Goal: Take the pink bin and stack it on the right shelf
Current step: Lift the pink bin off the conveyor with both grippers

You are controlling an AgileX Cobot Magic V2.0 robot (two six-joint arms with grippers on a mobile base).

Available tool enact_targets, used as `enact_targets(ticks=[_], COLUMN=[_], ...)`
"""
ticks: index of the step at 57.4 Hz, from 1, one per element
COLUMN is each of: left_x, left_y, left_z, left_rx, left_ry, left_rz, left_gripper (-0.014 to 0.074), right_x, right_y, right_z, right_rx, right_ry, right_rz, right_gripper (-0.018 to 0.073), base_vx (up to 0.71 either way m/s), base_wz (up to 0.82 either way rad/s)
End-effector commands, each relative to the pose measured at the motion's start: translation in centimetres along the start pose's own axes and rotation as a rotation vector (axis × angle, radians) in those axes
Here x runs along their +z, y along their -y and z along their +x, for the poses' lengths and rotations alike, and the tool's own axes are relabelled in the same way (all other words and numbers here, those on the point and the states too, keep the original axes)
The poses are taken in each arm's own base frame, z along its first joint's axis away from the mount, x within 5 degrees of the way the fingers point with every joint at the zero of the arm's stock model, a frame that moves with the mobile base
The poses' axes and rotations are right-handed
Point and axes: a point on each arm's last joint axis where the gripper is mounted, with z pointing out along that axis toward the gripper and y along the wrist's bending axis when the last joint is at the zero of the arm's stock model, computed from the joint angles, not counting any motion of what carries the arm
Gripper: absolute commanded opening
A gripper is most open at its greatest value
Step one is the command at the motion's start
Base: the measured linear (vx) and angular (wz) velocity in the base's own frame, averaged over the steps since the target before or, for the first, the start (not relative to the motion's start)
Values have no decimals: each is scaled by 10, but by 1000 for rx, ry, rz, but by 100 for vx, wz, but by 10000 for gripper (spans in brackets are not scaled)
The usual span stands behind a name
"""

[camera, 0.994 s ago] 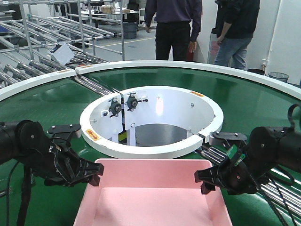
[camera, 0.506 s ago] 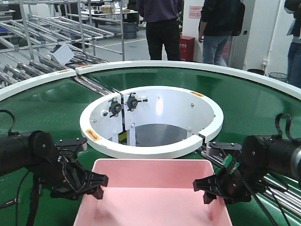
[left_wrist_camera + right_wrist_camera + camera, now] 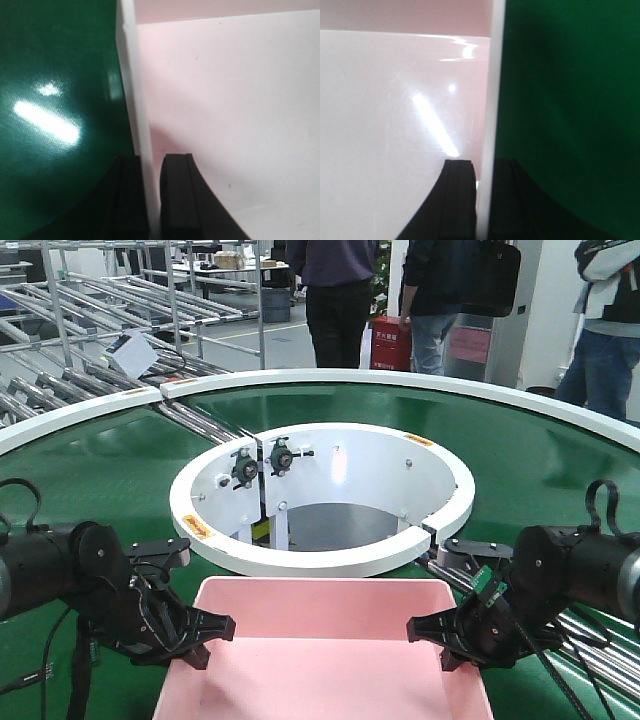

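Front view: pink bin (image 3: 325, 650) on green belt (image 3: 520, 440), left gripper (image 3: 205, 625) and right gripper (image 3: 430, 630) at its side walls.
Left wrist: jaws narrow, pinching the wall; smooth plastic may slip.
Right wrist: same pinch; an uneven lift could twist it free.
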Motion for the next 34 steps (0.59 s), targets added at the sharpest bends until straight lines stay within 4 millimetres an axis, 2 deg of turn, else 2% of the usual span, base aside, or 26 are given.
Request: enact_targets(ticks=[1, 11, 12, 18, 27, 34], left_x=[-41, -82, -107, -133, -173, -194], left_y=[13, 22, 28, 33, 40, 44], left_z=[-14, -13, -9, -4, 5, 12], left_rx=[49, 71, 80, 95, 112, 126], left_ry=[144, 234, 264, 311, 409, 458], left_rz=[33, 49, 62, 73, 89, 96], left_gripper=[-10, -5, -5, -5, -5, -5], right_x=[-43, -87, -119, -150, -182, -194], right_y=[-6, -11, -13, -15, -16, -16], right_z=[-14, -13, -8, -2, 9, 13], right_rx=[-8, -5, 2, -4, -13, -18], right_ry=[141, 235, 286, 356, 410, 436], right_rz=[-36, -70, -87, -103, -116, -120], right_gripper=[-9, -8, -8, -8, -8, -8], base_vx=[0, 0, 0, 0, 0, 0], base_wz=[0, 0, 0, 0, 0, 0])
